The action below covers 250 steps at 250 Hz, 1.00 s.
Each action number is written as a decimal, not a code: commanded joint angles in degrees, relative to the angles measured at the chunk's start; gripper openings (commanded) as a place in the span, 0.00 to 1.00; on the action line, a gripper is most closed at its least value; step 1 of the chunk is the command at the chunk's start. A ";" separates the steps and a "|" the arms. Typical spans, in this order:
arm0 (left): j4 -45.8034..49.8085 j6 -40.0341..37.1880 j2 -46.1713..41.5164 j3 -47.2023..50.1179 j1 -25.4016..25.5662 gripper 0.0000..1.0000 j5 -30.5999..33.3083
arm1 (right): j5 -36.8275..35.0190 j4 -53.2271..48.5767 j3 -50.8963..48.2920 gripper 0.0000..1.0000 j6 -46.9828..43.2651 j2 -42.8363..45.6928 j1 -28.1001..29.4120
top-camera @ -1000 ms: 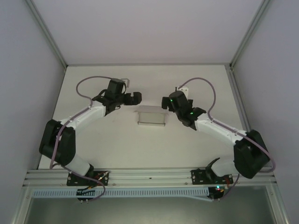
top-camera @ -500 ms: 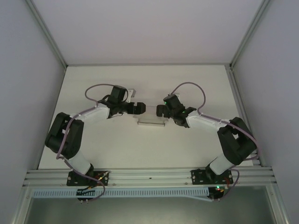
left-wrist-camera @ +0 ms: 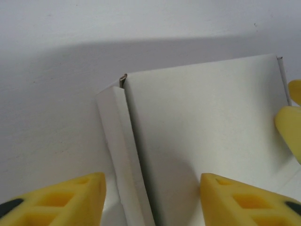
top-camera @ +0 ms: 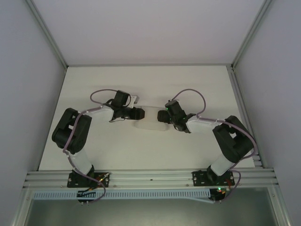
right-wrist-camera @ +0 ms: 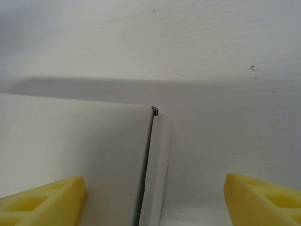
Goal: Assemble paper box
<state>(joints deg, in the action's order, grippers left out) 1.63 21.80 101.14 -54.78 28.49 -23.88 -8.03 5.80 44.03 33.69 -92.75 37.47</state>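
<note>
At table (top-camera: 141,150) centre: paper box (top-camera: 150,119) between both claws. Box left end: left gripper (top-camera: 139,113) astride it, jaws part-open, gripping nothing. Box right end: right gripper (top-camera: 161,116) astride it, jaws part-open, gripping nothing.

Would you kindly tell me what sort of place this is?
Probably a robotics test booth: white table, walls, metal rails, and a left arm and right arm flanking a paper box.
</note>
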 commanded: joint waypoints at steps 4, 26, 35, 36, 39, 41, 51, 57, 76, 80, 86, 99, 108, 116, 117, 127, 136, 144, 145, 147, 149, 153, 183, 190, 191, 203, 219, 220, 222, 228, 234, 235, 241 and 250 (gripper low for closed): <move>-0.46 -1.01 2.01 0.90 -0.23 0.46 -0.24 | -0.50 -1.36 -2.39 0.70 0.29 -2.25 -0.26; -0.76 -0.76 2.72 1.14 -0.20 0.39 -0.22 | -0.33 -0.62 -3.30 0.59 1.32 -2.48 -0.29; -0.85 -0.78 2.91 1.21 -0.21 0.35 -0.34 | -0.06 0.09 -3.83 0.58 1.78 -2.44 -0.29; -0.93 -0.79 2.87 1.23 -0.20 0.35 -0.36 | -0.05 0.17 -3.89 0.58 1.80 -2.44 -0.25; -0.98 -0.75 2.99 1.32 -0.27 0.35 -0.42 | 0.13 0.39 -4.03 0.57 1.96 -2.44 -0.28; -1.07 -0.70 3.00 1.38 -0.25 0.35 -0.46 | 0.19 0.56 -4.15 0.57 2.05 -2.41 -0.23; -1.35 -0.62 2.98 1.59 -0.19 0.34 -0.58 | 0.45 1.26 -4.73 0.52 2.48 -2.29 -0.23; -1.37 -0.61 3.00 1.64 -0.16 0.32 -0.58 | 0.70 1.56 -4.91 0.51 2.64 -2.26 -0.22; -1.36 -0.51 3.00 1.71 -0.27 0.26 -0.75 | 1.10 1.74 -4.95 0.51 2.95 -2.20 -0.24; -1.26 -0.52 3.01 1.65 -0.25 0.25 -0.84 | 1.31 1.62 -4.84 0.51 2.96 -2.09 -0.30; -1.19 -0.44 3.08 1.63 -0.27 0.25 -0.90 | 1.67 1.14 -4.52 0.51 3.03 -1.93 -0.31; -1.51 -0.06 3.05 1.78 -0.28 0.24 -1.14 | 2.54 -0.04 -3.49 0.52 3.32 -1.31 -0.33; -1.89 0.25 2.94 2.08 -0.28 0.22 -1.63 | 3.46 -0.66 -2.65 0.54 3.39 -1.02 -0.34; -2.43 0.62 2.84 2.38 -0.34 0.20 -1.74 | 4.25 -1.32 -1.89 0.57 3.40 -0.53 -0.30; -2.51 0.66 2.84 2.39 -0.35 0.20 -1.76 | 4.25 -1.41 -1.78 0.57 3.40 -0.43 -0.30; -3.22 1.12 2.62 2.76 -0.52 0.17 -2.04 | 4.63 -2.54 -0.59 0.61 3.38 0.23 -0.42; -3.24 1.51 2.54 2.86 -0.79 0.13 -2.22 | 5.06 -3.56 0.40 0.70 3.40 0.81 -0.52; -3.26 1.93 2.57 2.94 -1.11 0.12 -2.44 | 5.41 -4.18 1.09 0.74 3.52 1.40 -0.68; -3.24 2.02 2.52 2.98 -1.18 0.12 -2.51 | 5.45 -4.20 1.16 0.75 3.59 1.41 -0.71; -3.33 2.08 2.62 3.07 -1.21 0.12 -2.54 | 5.41 -4.33 1.26 0.75 3.67 1.56 -0.79; -3.31 2.25 2.60 3.12 -1.28 0.12 -2.63 | 5.38 -4.40 1.42 0.77 3.84 1.75 -0.82; -3.60 2.47 2.65 3.28 -1.54 0.11 -2.74 | 5.55 -4.55 1.66 0.80 4.30 2.01 -1.04; -8.17 5.03 2.48 5.99 -3.61 0.07 -7.41 | 8.56 -4.59 2.27 1.00 8.39 4.47 -3.17; -9.78 5.65 2.48 6.78 -4.23 0.07 -9.01 | 9.65 -4.21 2.19 1.00 9.33 4.91 -3.61; -10.01 5.81 2.44 6.92 -4.32 0.07 -9.26 | 9.85 -4.17 2.20 1.00 9.49 5.02 -3.71; -12.29 7.11 2.29 8.05 -5.14 0.07 -11.07 | 12.20 -3.00 1.78 1.00 10.42 5.69 -4.30; -13.98 7.73 1.79 8.97 -5.58 0.07 -12.23 | 15.61 -1.59 1.22 1.00 11.55 5.99 -5.21; -14.04 7.77 1.74 9.02 -5.61 0.07 -12.28 | 15.86 -1.46 1.18 1.00 11.65 5.95 -5.26; -14.20 7.76 1.66 9.11 -5.68 0.07 -12.32 | 16.30 -1.24 1.11 1.00 11.77 5.97 -5.47; -14.80 8.00 1.45 9.40 -5.77 0.06 -12.75 | 17.64 -0.55 0.83 1.00 12.22 6.00 -5.75; -15.28 8.27 1.19 9.72 -5.93 0.05 -12.94 | 18.95 -0.04 0.61 1.00 12.78 5.82 -5.99; -15.35 8.35 1.13 9.75 -5.96 0.05 -12.99 | 19.16 0.07 0.57 1.00 12.92 5.78 -6.04; -15.83 8.81 0.93 10.01 -6.11 0.04 -13.24 | 20.30 0.52 0.24 1.00 13.66 5.78 -6.34; -17.18 9.57 0.65 10.59 -6.54 0.03 -14.09 | 21.83 1.63 -0.35 1.00 14.61 5.65 -6.61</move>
<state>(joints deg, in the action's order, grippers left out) -14.24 28.45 102.26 -46.96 22.98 -35.51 5.85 4.47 44.73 43.75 -87.57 31.92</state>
